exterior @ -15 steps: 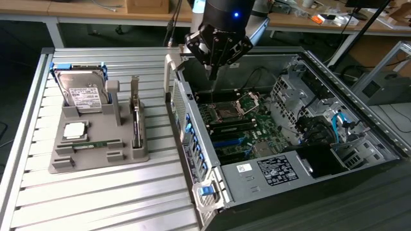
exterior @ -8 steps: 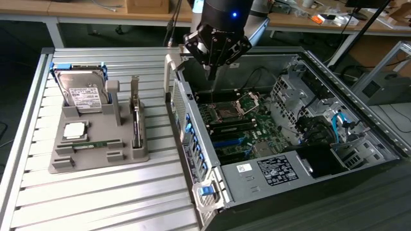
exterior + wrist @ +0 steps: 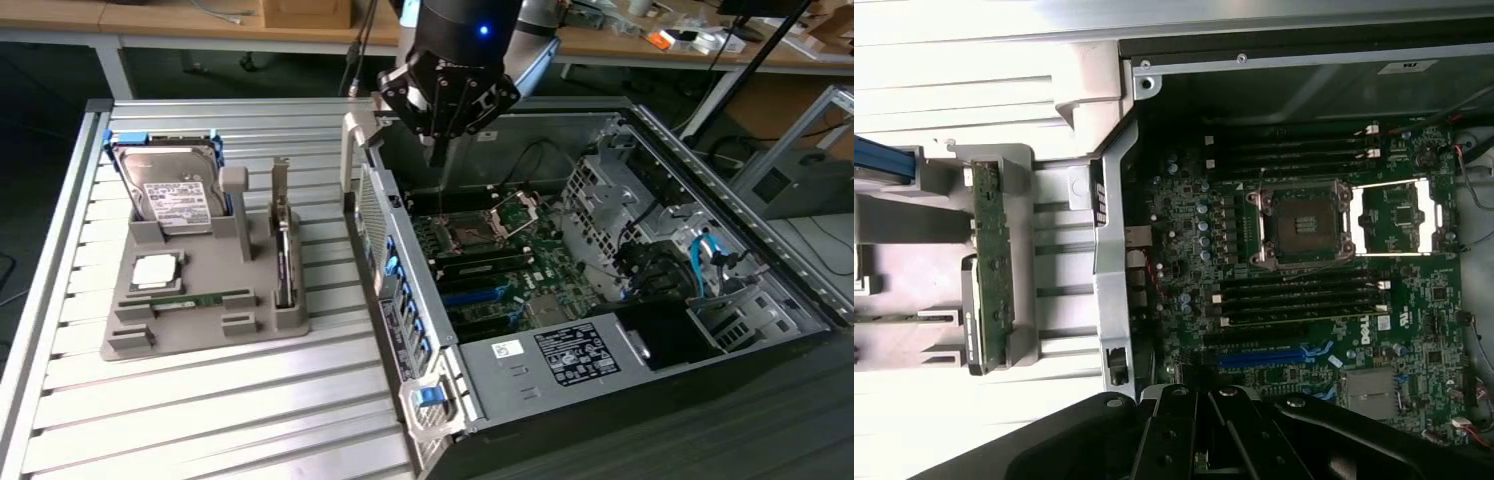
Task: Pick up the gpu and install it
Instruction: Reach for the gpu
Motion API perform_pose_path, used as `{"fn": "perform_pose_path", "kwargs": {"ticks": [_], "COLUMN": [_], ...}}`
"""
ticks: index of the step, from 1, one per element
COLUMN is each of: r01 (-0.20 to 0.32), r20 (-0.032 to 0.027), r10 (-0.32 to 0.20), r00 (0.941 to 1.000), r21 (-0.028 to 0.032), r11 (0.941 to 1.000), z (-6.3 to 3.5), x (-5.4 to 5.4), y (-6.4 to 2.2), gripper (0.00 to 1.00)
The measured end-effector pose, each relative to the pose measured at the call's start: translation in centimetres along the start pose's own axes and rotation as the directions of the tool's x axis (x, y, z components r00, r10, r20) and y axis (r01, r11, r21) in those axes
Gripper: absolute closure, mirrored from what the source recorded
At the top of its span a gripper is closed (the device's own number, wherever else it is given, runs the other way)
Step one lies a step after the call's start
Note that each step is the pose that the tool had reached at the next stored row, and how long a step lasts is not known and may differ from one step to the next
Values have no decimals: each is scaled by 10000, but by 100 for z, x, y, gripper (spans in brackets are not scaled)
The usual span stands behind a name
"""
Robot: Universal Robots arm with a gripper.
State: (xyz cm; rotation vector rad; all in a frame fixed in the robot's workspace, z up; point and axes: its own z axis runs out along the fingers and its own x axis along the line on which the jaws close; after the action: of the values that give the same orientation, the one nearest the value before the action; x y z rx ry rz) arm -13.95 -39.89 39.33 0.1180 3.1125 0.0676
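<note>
The gpu (image 3: 283,250) stands on edge in a slot of the grey holder (image 3: 200,335), its silver bracket pointing up; in the wrist view the gpu (image 3: 992,262) appears edge-on as a long green card. My gripper (image 3: 438,150) hangs above the rear corner of the open computer case (image 3: 747,260), over the motherboard (image 3: 487,250), well off to the exterior view's right of the card. Its fingers are shut with nothing between them. The gripper body (image 3: 1199,430) is dark above the motherboard (image 3: 1304,290) and its blue expansion slot (image 3: 1274,355).
On the grey holder also sit a silver hard drive (image 3: 174,195), a square processor (image 3: 154,270) and a narrow green memory stick (image 3: 187,298). The case's rear wall (image 3: 387,250) stands between holder and motherboard. Drive cages and cables (image 3: 667,250) line the case's far side.
</note>
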Motion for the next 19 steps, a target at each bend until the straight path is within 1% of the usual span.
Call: {"fn": "perform_pose_path", "kwargs": {"ticks": [19], "r01": [0], "r20": [0], "r10": [0], "r00": [10000], "r21": [0], "r11": [10000], "z": [-2], "x": [77], "y": [-6], "gripper": [89]}}
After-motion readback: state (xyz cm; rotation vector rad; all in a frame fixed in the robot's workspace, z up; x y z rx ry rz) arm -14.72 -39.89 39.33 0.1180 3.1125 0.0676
